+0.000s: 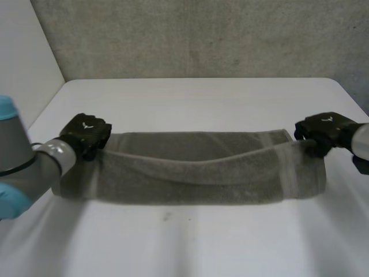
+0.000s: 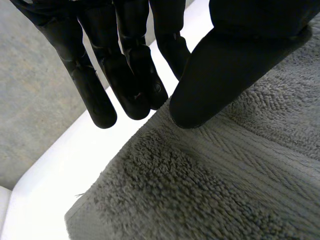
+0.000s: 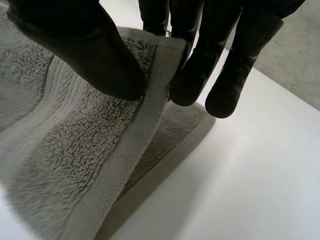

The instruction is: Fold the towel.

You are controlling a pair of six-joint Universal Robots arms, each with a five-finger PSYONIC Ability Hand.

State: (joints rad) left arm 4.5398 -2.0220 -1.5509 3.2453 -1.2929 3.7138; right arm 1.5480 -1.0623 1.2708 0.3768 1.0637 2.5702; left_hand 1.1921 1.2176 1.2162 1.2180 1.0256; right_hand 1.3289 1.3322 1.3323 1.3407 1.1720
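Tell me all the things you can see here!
towel: one, grey, lying across the middle of the table, its top layer lifted at both ends and sagging in between.
table: one, white, under the towel.
wall: one, grey, behind the table.
left arm: one, grey with a light-blue cap, near the table's left side.
right arm: one, grey, at the table's right side.
left hand: one, black, pinching the towel's left end between thumb and fingers.
right hand: one, black, pinching the towel's right end.
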